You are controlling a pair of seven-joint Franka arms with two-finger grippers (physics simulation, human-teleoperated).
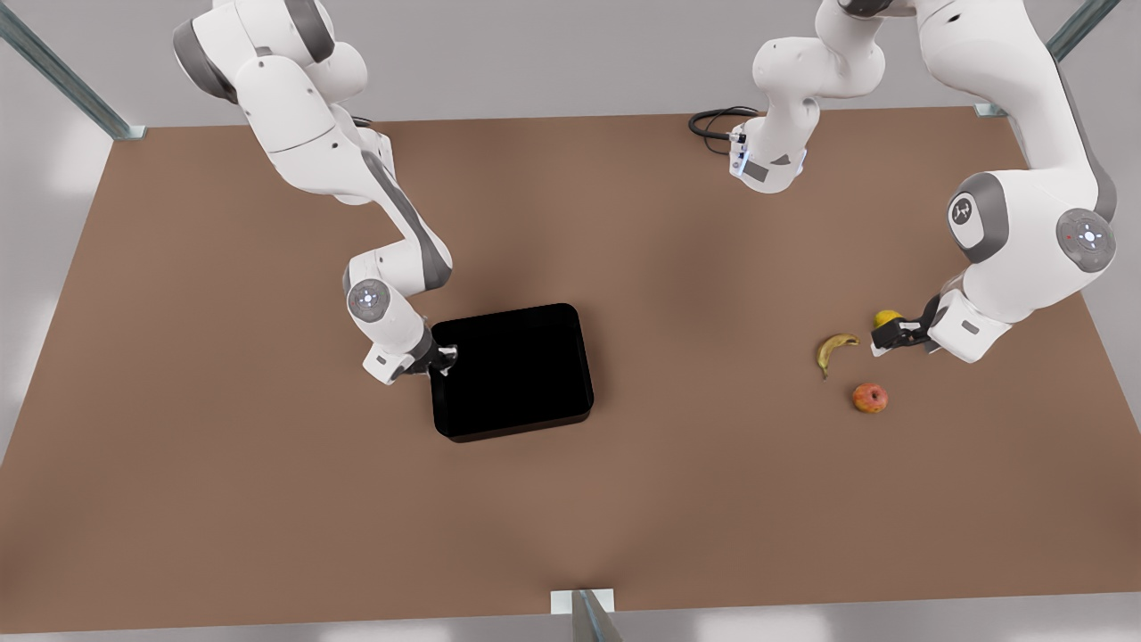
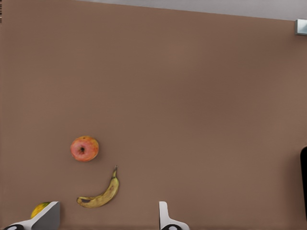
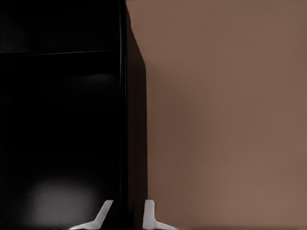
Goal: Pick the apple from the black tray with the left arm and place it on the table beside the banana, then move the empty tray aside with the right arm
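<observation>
Two risks stand out for you, and both sit at the tray's rim. Your right gripper (image 3: 125, 215) has its fingertips straddling the thin wall of the black tray (image 1: 513, 370), one pad inside and one outside, narrowed around the rim; whether they actually pinch it I cannot tell. If they only brush it, the tray could slip free or pivot when you drag it. That glossy wall looks slick, and a pull from one edge may swing the tray rather than slide it straight.

That right arm reaches down steeply at the front view's left, wrist bent low to the tray's edge.

Farther off, the apple (image 1: 870, 398) already lies on the table (image 1: 267, 499) near the banana (image 1: 834, 350), apart from it, so the tray is empty. Your left gripper (image 1: 890, 338) hangs well above the table near a yellow-orange fruit (image 1: 887, 317), fingers spread wide and holding nothing. Lower that waiting arm carelessly and it could nudge that fruit.
</observation>
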